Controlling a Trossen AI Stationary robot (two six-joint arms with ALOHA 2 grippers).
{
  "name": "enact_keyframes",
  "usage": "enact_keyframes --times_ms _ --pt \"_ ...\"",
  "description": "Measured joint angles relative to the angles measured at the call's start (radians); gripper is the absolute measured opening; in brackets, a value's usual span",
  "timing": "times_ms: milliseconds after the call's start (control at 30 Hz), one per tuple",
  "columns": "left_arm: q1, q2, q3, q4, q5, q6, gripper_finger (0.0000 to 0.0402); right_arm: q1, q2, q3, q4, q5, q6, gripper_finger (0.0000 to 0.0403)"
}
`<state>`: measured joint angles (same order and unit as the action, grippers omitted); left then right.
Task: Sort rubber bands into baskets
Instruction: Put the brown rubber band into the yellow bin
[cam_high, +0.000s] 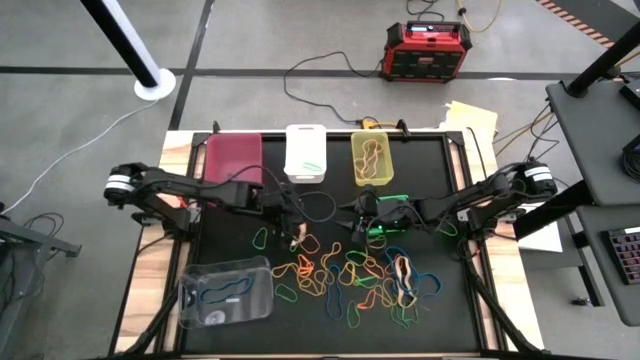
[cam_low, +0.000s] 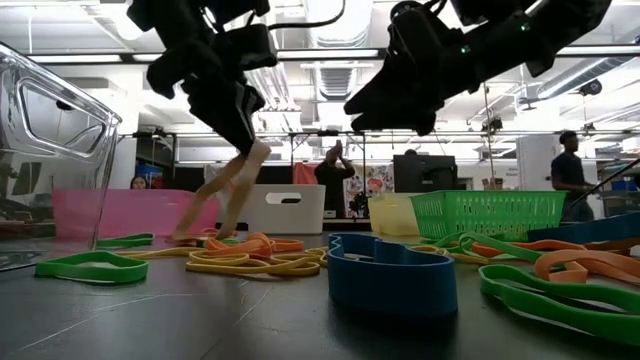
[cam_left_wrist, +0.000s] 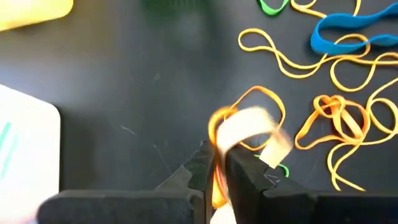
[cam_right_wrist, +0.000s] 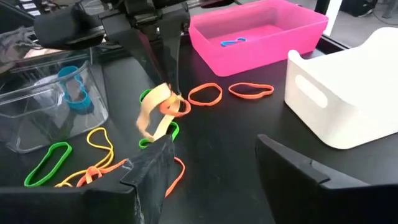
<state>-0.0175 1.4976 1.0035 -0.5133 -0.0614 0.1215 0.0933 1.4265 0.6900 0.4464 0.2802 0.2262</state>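
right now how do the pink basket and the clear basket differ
The pink basket is opaque magenta and sits at the table's far edge; the clear basket is see-through and sits at the near left corner. Both are rectangular and each holds a blue rubber band.

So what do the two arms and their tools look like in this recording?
Both arms are dark, jointed and slim. Each has a white band near its outer end, and black cables loop along them. The left tool ends in two narrow, flat black fingers. The right tool has wider dark wedge-shaped fingers, with small green lights glowing on that arm near it.
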Motion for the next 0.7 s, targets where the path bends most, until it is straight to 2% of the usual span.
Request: enact_keyframes --times_ms 367,700 --pt "0.0 0.005 0.0 -0.015 -0.028 -0.034 0.0045 0.0 0.0 0.002 -0.002 0.0 0.0 0.0232" --pt "0.0 0.009 0.0 -0.044 -0.031 -0.04 0.0089 0.0 0.0 0.002 -0.004 0.0 0.001 0.0243"
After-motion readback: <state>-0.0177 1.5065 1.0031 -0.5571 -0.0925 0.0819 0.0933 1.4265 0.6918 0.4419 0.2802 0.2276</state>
